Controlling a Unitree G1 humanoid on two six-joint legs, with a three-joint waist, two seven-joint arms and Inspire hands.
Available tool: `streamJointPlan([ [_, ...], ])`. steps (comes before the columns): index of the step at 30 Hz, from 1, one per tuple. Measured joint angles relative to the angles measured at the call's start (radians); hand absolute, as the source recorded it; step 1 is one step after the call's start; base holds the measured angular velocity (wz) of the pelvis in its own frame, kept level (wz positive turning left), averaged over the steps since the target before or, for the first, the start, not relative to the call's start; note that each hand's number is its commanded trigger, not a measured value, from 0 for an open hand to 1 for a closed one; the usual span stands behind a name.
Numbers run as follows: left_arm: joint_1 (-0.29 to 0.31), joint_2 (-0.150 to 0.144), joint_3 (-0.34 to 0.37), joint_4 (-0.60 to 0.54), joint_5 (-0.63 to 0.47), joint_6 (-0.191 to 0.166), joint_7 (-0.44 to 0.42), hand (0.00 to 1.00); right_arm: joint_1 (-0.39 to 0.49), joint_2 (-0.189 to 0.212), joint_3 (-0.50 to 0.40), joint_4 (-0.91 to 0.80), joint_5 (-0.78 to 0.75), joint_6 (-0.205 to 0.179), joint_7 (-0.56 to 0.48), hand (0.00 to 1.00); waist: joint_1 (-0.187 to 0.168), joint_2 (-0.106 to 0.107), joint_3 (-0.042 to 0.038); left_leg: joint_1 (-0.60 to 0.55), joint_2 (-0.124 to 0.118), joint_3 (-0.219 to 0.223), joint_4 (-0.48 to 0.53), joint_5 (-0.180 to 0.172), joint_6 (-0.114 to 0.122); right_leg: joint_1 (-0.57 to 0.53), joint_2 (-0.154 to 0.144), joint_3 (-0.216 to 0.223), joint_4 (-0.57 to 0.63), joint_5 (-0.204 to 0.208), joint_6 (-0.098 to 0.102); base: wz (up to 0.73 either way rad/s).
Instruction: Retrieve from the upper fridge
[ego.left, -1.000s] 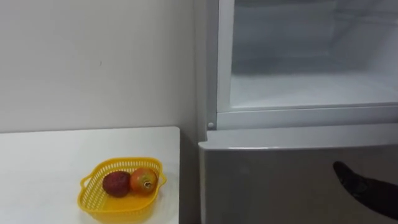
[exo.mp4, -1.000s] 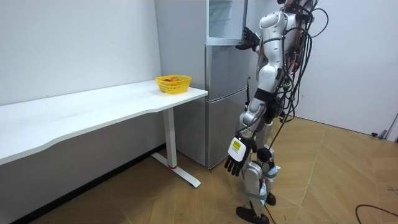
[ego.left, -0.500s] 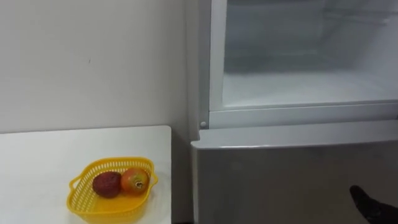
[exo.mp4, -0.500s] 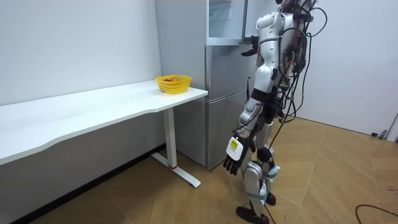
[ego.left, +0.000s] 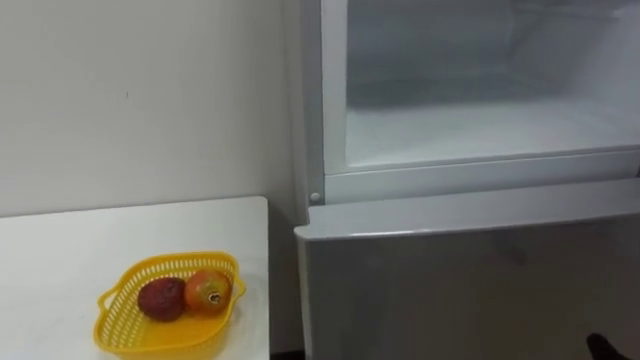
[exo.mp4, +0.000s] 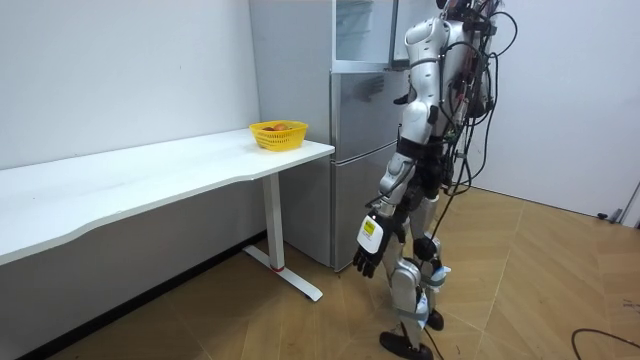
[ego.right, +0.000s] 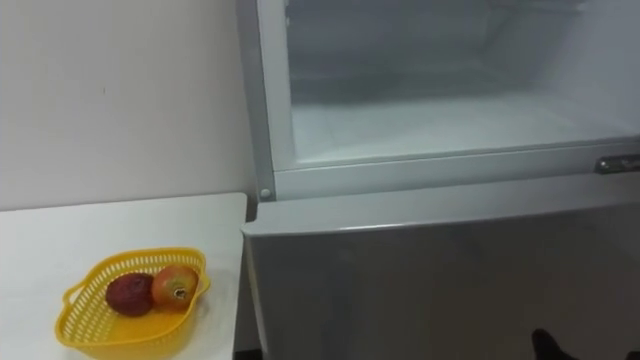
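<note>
The upper fridge compartment (ego.left: 480, 130) stands open, and its white shelf is bare as far as I see it. The grey lower door (ego.left: 470, 280) below it is closed. Just a dark tip of my right hand (ego.left: 601, 346) pokes up at the bottom right, in front of that door. My left hand (exo.mp4: 368, 258) hangs by my thigh in the room view, fingers relaxed and holding nothing. I stand close to the fridge (exo.mp4: 355, 150), facing it.
A white table (ego.left: 60, 250) adjoins the fridge on the left. Near its right end sits a yellow basket (ego.left: 150, 338) holding a dark red fruit (ego.left: 160, 298) and an orange-red fruit (ego.left: 207, 290). A metal fitting (ego.right: 618, 163) sits on the fridge's sill at right.
My right hand has sunk from in front of the lower door almost out of the picture. The whole eye view has shifted, camera turning right. My left arm has swung slightly forward.
</note>
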Motion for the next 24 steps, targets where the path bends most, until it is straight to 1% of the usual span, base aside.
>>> streamJointPlan([
  [2,-0.001,0.000,-0.002,-0.003,0.000,0.001,0.001,0.00,0.011,0.010,0.002,0.000,0.000,0.000,0.008,0.00,-0.001,0.000,-0.0005,0.000,0.001,0.001,-0.001,0.000,0.000,0.000,0.001,0.003,0.000,0.000,0.000,-0.07],
  [5,-0.001,-0.002,-0.016,-0.011,0.000,0.002,0.007,0.00,0.021,0.013,0.011,0.000,0.003,0.012,0.030,0.00,0.000,0.000,-0.0011,0.004,0.001,0.003,-0.005,0.000,0.000,0.001,0.003,0.008,-0.001,0.000,-0.001,-0.05],
  [9,-0.001,-0.002,-0.020,-0.019,-0.009,0.014,0.025,0.00,0.028,0.014,0.043,0.063,0.006,0.022,0.044,0.00,-0.005,-0.014,-0.0016,0.005,0.001,0.002,-0.006,0.000,0.000,0.003,0.002,0.006,-0.003,0.001,-0.001,0.00],
  [11,0.000,-0.002,-0.023,-0.022,-0.009,0.015,0.024,0.00,0.031,0.026,0.043,0.088,0.022,0.034,0.057,0.00,-0.003,-0.018,-0.0019,0.005,0.001,0.002,-0.007,0.000,0.000,0.003,0.002,0.005,-0.003,0.001,-0.001,0.00],
  [12,0.001,-0.002,-0.022,-0.023,-0.009,0.015,0.022,0.00,0.036,0.034,0.042,0.091,0.046,0.038,0.057,0.00,-0.003,-0.018,-0.0019,0.005,0.001,0.002,-0.007,0.000,0.000,0.003,0.001,0.004,-0.003,0.001,-0.001,0.00],
  [14,0.000,0.000,-0.019,-0.025,-0.019,0.015,0.022,0.00,0.034,0.035,0.035,0.122,0.130,0.037,0.058,0.00,-0.005,-0.019,-0.0027,0.005,0.001,0.001,-0.006,0.000,0.000,0.004,0.000,-0.001,-0.002,0.001,-0.001,0.04],
  [16,0.000,0.000,-0.018,-0.029,-0.019,0.015,0.022,0.00,0.034,0.035,0.034,0.146,0.178,0.037,0.054,0.00,-0.007,-0.021,-0.0007,0.004,0.001,0.001,-0.006,0.000,0.000,0.003,-0.001,-0.004,-0.001,0.001,-0.001,0.02],
  [21,0.003,0.000,-0.018,-0.032,-0.021,0.016,0.022,0.00,0.036,0.035,0.033,0.162,0.309,0.039,0.034,0.00,-0.023,-0.014,0.0011,0.004,0.002,0.001,-0.006,0.000,0.000,0.002,0.001,0.005,-0.003,0.001,-0.001,0.00],
  [24,0.002,0.000,-0.015,-0.036,-0.019,0.016,0.023,0.00,0.035,0.037,0.001,0.162,0.367,0.039,0.011,0.00,-0.030,-0.013,0.0008,0.007,0.002,0.001,-0.005,0.000,0.000,0.003,0.002,0.007,-0.001,0.001,-0.001,0.00],
])
